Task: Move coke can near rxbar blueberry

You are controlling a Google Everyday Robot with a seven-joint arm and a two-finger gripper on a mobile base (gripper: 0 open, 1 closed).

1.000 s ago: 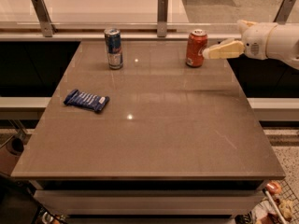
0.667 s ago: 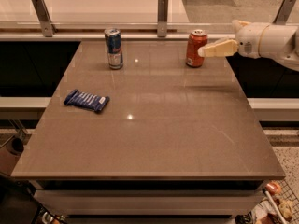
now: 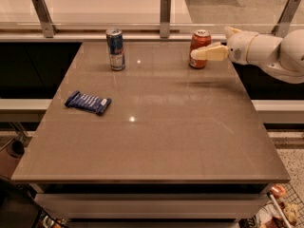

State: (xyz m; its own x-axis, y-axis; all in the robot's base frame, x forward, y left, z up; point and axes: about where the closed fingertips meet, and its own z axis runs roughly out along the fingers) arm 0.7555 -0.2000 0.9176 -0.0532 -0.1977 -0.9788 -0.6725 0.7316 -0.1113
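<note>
The coke can (image 3: 200, 38), orange-red with a silver top, stands upright at the far right of the table. My gripper (image 3: 197, 47) reaches in from the right and is open, not yet around the can. Its near finger (image 3: 209, 53) crosses the can's front at mid height, and the far finger shows to the right of the can. The rxbar blueberry (image 3: 88, 102), a flat dark blue wrapper, lies on the left side of the table, far from the can.
A slimmer blue and silver can (image 3: 115, 49) stands at the far left-centre. The brown table (image 3: 156, 141) has a railing with metal posts (image 3: 165, 15) behind it. My white arm (image 3: 266, 51) extends off past the table's right edge.
My gripper has moved left toward the coke can, and its near finger now overlaps the can's front. The can, the bar and the blue can have not moved.
</note>
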